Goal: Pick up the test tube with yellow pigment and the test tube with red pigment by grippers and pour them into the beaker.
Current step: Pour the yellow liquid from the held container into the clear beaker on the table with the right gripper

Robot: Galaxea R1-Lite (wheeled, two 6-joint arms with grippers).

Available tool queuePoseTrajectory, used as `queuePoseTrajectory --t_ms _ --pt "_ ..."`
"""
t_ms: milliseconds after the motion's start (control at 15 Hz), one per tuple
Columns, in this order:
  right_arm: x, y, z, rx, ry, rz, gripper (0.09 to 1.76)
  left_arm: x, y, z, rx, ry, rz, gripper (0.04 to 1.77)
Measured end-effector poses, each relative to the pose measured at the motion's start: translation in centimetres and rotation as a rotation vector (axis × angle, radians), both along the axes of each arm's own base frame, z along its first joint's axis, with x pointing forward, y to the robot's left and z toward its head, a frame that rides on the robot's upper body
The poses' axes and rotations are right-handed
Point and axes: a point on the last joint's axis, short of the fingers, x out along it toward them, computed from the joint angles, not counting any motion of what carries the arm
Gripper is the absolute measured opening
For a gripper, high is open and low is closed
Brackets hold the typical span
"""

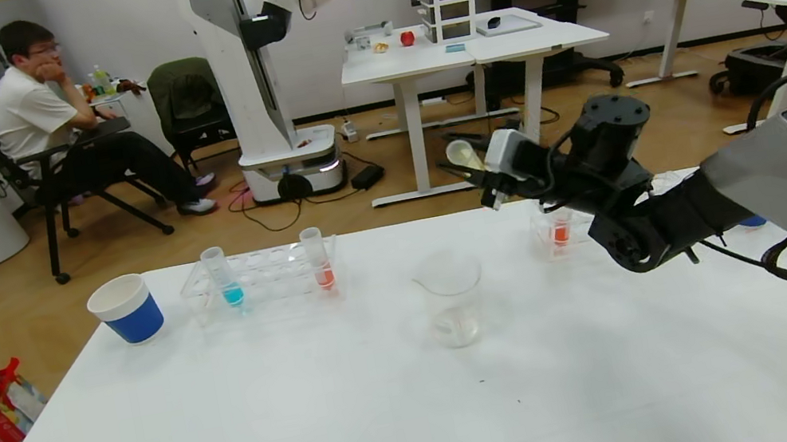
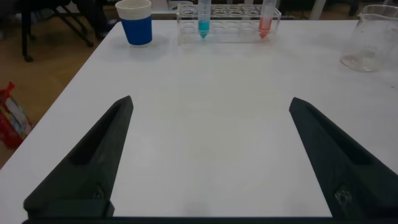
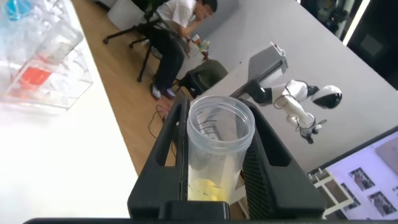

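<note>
My right gripper (image 1: 480, 175) is shut on the test tube with yellow pigment (image 1: 465, 156) and holds it tilted in the air, behind and to the right of the beaker (image 1: 452, 300). In the right wrist view the tube (image 3: 217, 149) sits between the fingers (image 3: 171, 143), mouth open, with a little yellow liquid at its bottom. One test tube with red pigment (image 1: 320, 262) stands in the left rack and another (image 1: 561, 230) in the right rack, partly behind my arm. My left gripper (image 2: 211, 106) is open and empty over the near table; it does not show in the head view.
A blue-liquid tube (image 1: 226, 279) shares the left rack (image 1: 258, 277). A blue-and-white paper cup (image 1: 127, 310) stands at the far left. The table's far edge runs just behind the racks. The left wrist view shows the cup (image 2: 137, 22), rack (image 2: 230, 22) and beaker (image 2: 373, 37).
</note>
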Motion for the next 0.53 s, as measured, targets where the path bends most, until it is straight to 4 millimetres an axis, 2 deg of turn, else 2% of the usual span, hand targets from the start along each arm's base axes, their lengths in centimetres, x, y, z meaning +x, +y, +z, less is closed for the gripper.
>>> queuePoseTrajectory --t_ms 200,533 --pt "-0.4 0.2 -1.4 -0.093 -0.054 0.06 0.51 0.0 0.0 0.0 0.0 0.0 0.0 1.75" --pt "-0.8 0.7 -1.9 -0.19 -0.183 0.133 0.51 0.0 0.0 0.0 0.0 0.0 0.0 1.75"
